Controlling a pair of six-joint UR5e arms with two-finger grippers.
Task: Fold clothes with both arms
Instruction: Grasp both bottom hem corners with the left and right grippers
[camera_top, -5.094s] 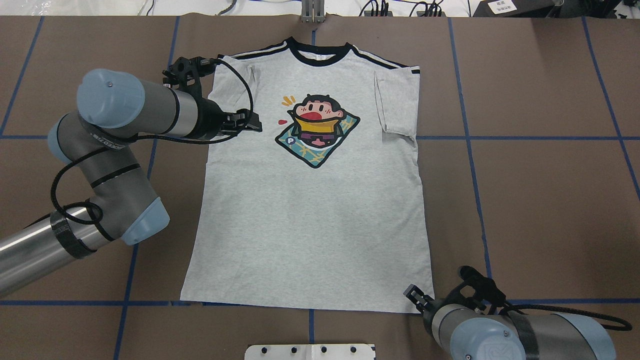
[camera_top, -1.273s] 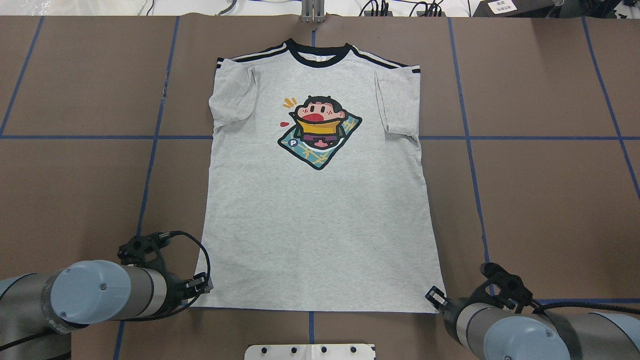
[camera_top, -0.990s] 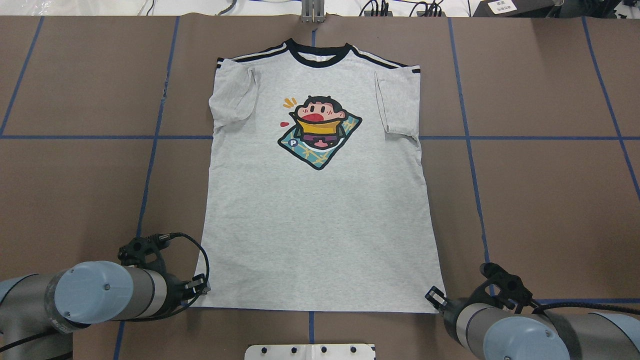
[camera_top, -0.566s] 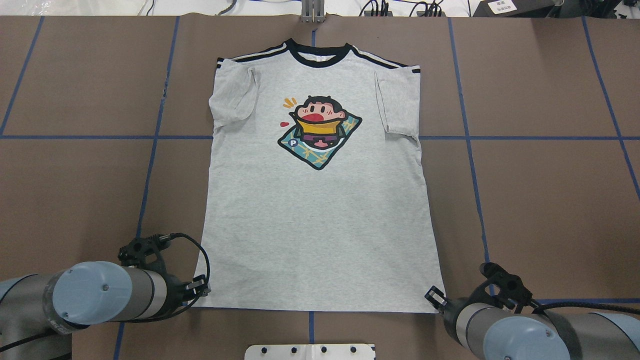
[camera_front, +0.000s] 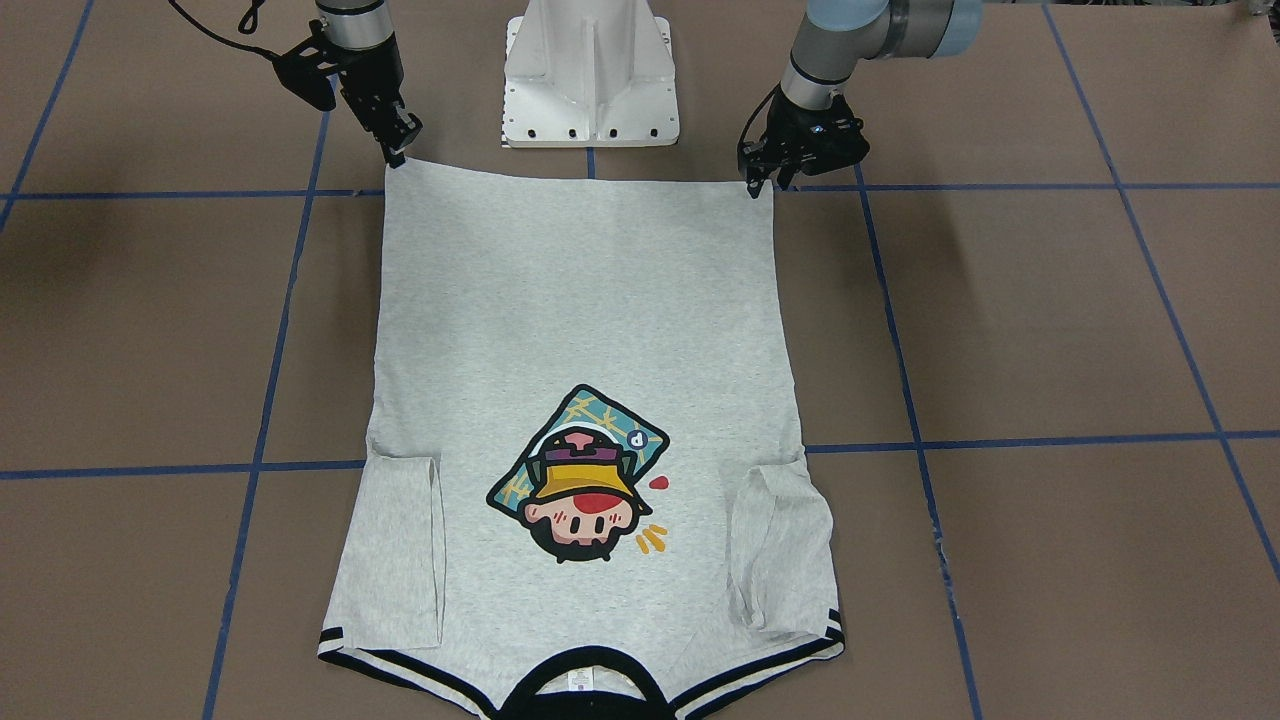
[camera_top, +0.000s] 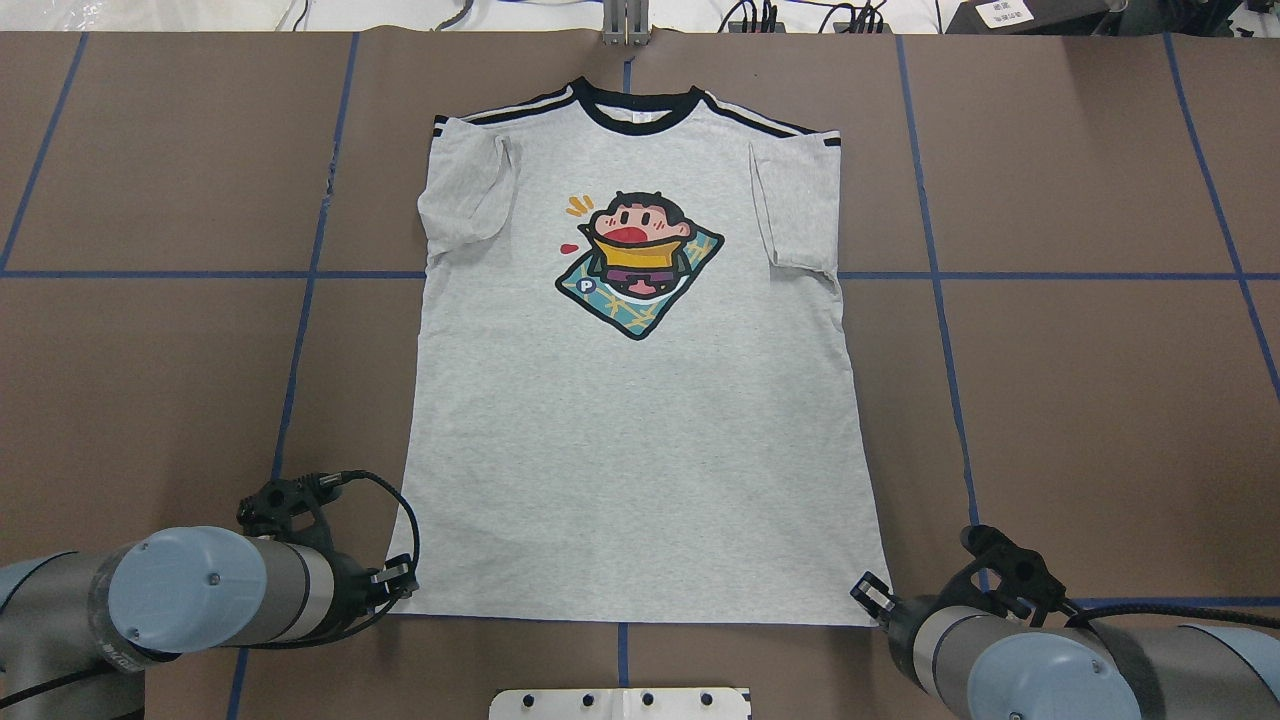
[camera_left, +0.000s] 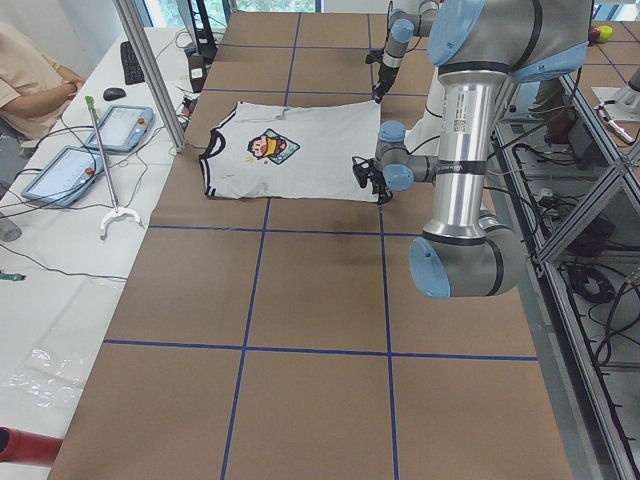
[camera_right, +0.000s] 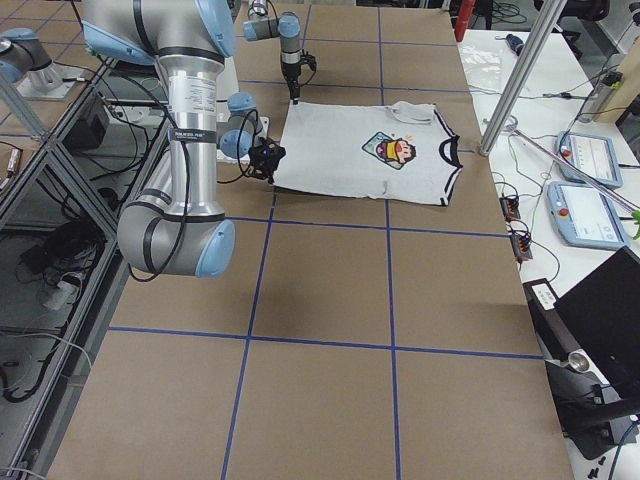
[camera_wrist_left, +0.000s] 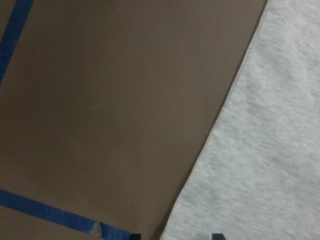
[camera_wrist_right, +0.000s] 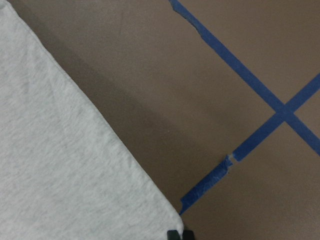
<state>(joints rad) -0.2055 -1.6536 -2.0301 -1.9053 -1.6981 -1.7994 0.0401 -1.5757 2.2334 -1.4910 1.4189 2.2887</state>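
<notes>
A light heather-grey short-sleeved T-shirt (camera_top: 640, 450) with black neck trim, black-and-white shoulder stripes and a colourful cartoon figure in a yellow top is laid flat, print up, on a brown paper-covered table (camera_top: 1080, 400) marked into squares by blue tape lines (camera_top: 1050, 275). Both sleeves are folded inward over the body. The collar is pointed away from the robot, and the hem is nearest the white metal pedestal base (camera_front: 590, 70). The black two-finger left gripper (camera_top: 400, 582) is set low at the hem's left corner. In the left wrist view its fingertips (camera_wrist_left: 217, 236) are spread apart with the shirt's side edge running between them, so the cloth is straddled, not clamped. The black two-finger right gripper (camera_top: 868, 592) is placed at the hem's right corner. In the right wrist view its fingertips (camera_wrist_right: 173, 234) are drawn close together exactly at the corner's tip, closed on the cloth. The rest of the shirt is spread flat between the two grippers.
</notes>
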